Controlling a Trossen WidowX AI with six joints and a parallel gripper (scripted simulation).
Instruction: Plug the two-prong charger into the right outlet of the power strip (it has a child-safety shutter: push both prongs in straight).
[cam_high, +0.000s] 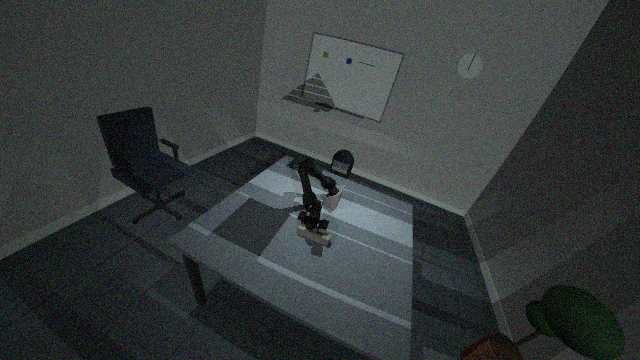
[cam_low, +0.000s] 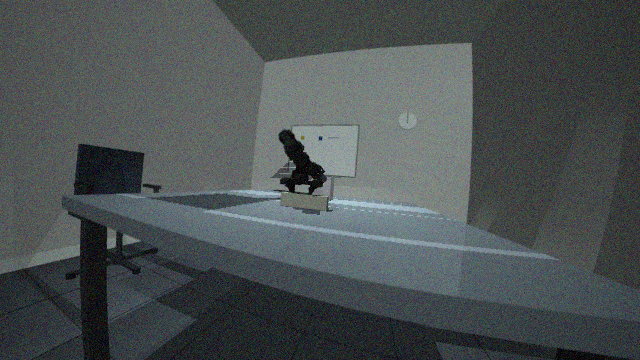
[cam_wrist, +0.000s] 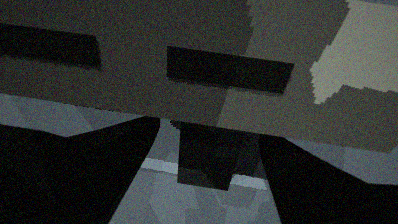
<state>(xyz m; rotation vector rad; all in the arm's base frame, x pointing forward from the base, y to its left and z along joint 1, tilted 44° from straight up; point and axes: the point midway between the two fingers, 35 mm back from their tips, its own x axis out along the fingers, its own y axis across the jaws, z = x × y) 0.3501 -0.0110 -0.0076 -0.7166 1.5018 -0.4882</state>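
The beige power strip (cam_high: 320, 239) (cam_low: 304, 201) (cam_wrist: 135, 90) lies on the table and fills the top of the wrist view, with two long dark recesses in its face. My gripper (cam_high: 314, 226) (cam_low: 302, 191) (cam_wrist: 209, 127) is open, low at the strip. The dark, blocky charger (cam_wrist: 205, 155) stands between the spread fingers at the strip's near edge, with a gap beside the left finger; the right side is too dark to tell. The charger's prongs are hidden, and whether they sit in an outlet cannot be seen. It cannot be made out in the top and exterior views.
The table (cam_high: 320, 290) (cam_low: 350, 270) carries the arm. A pale upright panel (cam_high: 332, 200) stands close behind the gripper, with a dark rounded object (cam_high: 343, 162) farther back. An office chair (cam_high: 132, 145) (cam_low: 107, 170) is at the left. Light bands and shadows cross the scene.
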